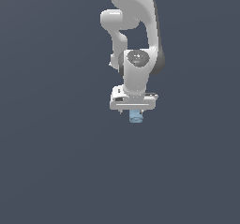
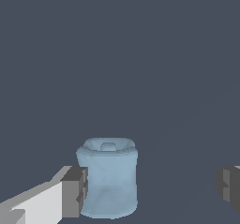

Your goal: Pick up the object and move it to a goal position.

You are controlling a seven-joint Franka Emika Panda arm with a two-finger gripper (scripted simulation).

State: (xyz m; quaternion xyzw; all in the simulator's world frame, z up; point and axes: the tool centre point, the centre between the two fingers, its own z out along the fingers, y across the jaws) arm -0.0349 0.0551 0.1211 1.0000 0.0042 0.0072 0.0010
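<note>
Your gripper [image 2: 150, 190] hung over the dark tabletop [image 1: 56, 162] with its fingers [image 2: 75, 190] spread. The pale-blue cylinder [image 2: 108, 178] lay on its side between them, apparently touching one finger and well apart from the other; nothing was pinched.

The only thing in the way is the small blue object [image 2: 108, 177]. It lies between the gripper's [image 2: 150, 188] two fingers [image 2: 75, 190], right beside one finger, maybe touching it, with a wide gap to the other finger. All around the object the dark floor [image 1: 56, 162] is bare, so there is room on every side. In the exterior view the object [image 1: 136, 116] peeks out just under the white gripper [image 1: 134, 109], which blocks the way from above.
</note>
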